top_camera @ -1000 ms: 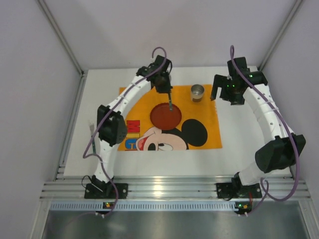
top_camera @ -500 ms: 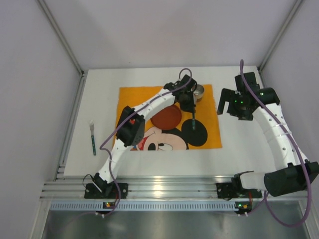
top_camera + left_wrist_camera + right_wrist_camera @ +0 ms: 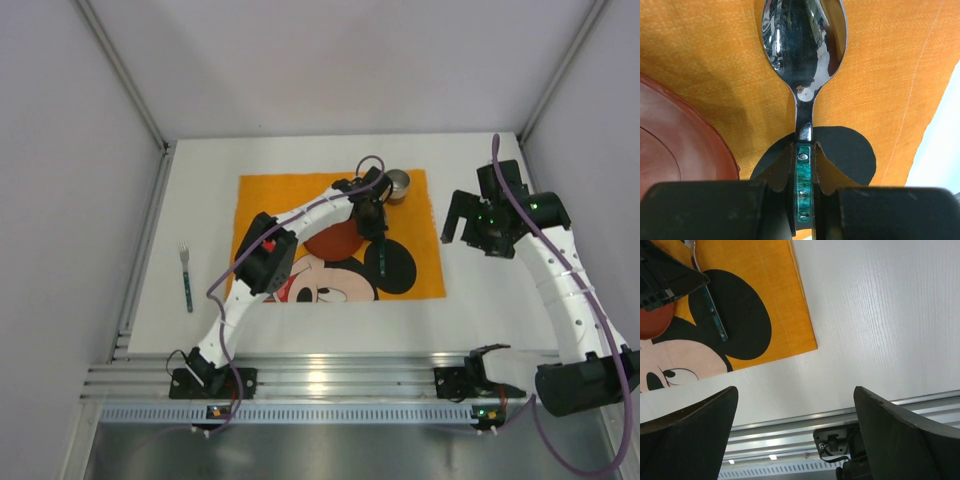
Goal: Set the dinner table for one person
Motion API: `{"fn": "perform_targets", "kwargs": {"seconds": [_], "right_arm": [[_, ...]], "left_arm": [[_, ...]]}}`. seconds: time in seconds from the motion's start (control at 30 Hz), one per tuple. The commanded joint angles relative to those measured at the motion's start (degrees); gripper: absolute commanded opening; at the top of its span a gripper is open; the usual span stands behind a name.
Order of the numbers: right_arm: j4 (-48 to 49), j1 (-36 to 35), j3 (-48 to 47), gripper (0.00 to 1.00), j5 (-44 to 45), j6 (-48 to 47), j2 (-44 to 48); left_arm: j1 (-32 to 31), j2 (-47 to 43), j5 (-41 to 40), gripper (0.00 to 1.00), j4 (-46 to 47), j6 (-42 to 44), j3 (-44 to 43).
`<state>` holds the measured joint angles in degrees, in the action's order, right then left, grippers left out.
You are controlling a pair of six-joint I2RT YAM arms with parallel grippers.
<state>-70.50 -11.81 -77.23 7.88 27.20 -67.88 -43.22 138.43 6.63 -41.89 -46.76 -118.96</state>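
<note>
My left gripper (image 3: 376, 222) (image 3: 803, 197) is shut on the green handle of a metal spoon (image 3: 802, 45) (image 3: 384, 262). It holds the spoon just right of the red plate (image 3: 332, 240) (image 3: 675, 150), over the black ear on the orange cloth (image 3: 270, 200). The spoon's bowl points toward the metal cup (image 3: 398, 184). A green-handled fork (image 3: 186, 272) lies on the white dinner table (image 3: 490, 290), left of the cloth. To the right of the cloth, above bare table, my right gripper (image 3: 462, 218) (image 3: 795, 390) stands open with nothing in it. Its view also shows the spoon (image 3: 716, 315).
The grey rail (image 3: 330, 380) with both arm bases runs along the near edge. White walls close in the table on the left, right and back. The left arm's elbow (image 3: 262, 262) hangs over the cloth's near left part.
The left arm has swung right with the spoon, from above the plate to its right side. The right arm has drawn back to the right, away from the cup.
</note>
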Motion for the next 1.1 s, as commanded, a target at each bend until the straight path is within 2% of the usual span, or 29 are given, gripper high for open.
{"fn": "perform_targets", "kwargs": {"seconds": [0.0,0.07,0.1,0.2,0.33,0.4,0.5,0.6,0.63,0.7,0.73,0.8,0.83,0.9,0.93,0.97,1.07], "right_arm": [[-0.60,0.48,-0.38,1.00,1.09,1.10,0.82],[-0.52,0.48,-0.64,1.00,1.08,1.19,0.64],[-0.43,0.56,-0.64,1.00,1.00,1.19,0.55],[-0.17,0.56,-0.64,1.00,0.91,1.19,0.20],[0.27,0.56,-0.55,1.00,1.00,1.01,0.11],[0.45,0.48,-0.73,1.00,1.00,0.66,-0.24],[0.98,0.56,-1.25,1.00,1.09,0.48,-0.41],[2.29,0.56,-0.82,1.00,0.12,0.40,-0.94],[2.82,0.56,-0.64,1.00,-0.14,0.48,-1.20],[4.23,0.48,-0.11,1.00,-1.54,0.75,-1.99],[4.58,0.30,-0.29,1.00,-1.90,0.75,-2.43],[5.63,0.13,-1.07,1.00,-2.87,0.75,-3.84],[5.90,-0.05,-1.51,1.00,-3.13,0.84,-4.45],[6.51,-0.31,-3.09,1.00,-3.48,0.66,-6.30],[6.78,-0.32,-3.54,1.00,-3.66,0.57,-6.91],[6.95,-0.58,-4.06,1.00,-3.83,0.57,-8.05],[7.31,-1.28,-5.91,1.00,-4.63,0.49,-9.99]], "left_arm": [[-0.20,-0.71,1.19,0.07,2.51,0.18,-0.49],[-0.20,-1.14,1.28,0.18,2.78,0.09,-0.40],[-0.28,-1.32,1.45,0.29,2.95,-0.08,-0.57],[-0.20,-2.55,3.82,0.37,2.26,-1.65,-1.19],[-0.20,-7.54,4.62,0.59,-2.48,-1.76,-9.42],[0.59,-10.45,4.44,0.63,-4.16,-1.40,-10.85],[4.27,-19.40,2.61,0.63,-5.04,-0.09,-4.99],[11.39,-30.03,-0.47,0.63,-5.13,2.19,9.58],[16.19,-35.37,-3.35,0.62,-5.05,2.81,18.67],[22.53,-40.23,-2.77,0.58,-4.61,4.48,27.68],[29.27,-44.43,-1.81,0.57,-4.43,5.36,35.21],[35.72,-47.80,-1.71,0.58,-5.48,9.31,40.88],[41.84,-50.08,-2.32,0.59,-6.18,10.71,44.56],[48.03,-52.11,-3.99,0.60,-7.33,14.76,48.53],[53.10,-52.30,-4.78,0.60,-7.59,15.90,49.60],[55.24,-52.21,-8.09,0.61,-7.85,17.13,50.57],[61.05,-51.25,-9.71,0.63,-7.16,16.01,54.87]]}}
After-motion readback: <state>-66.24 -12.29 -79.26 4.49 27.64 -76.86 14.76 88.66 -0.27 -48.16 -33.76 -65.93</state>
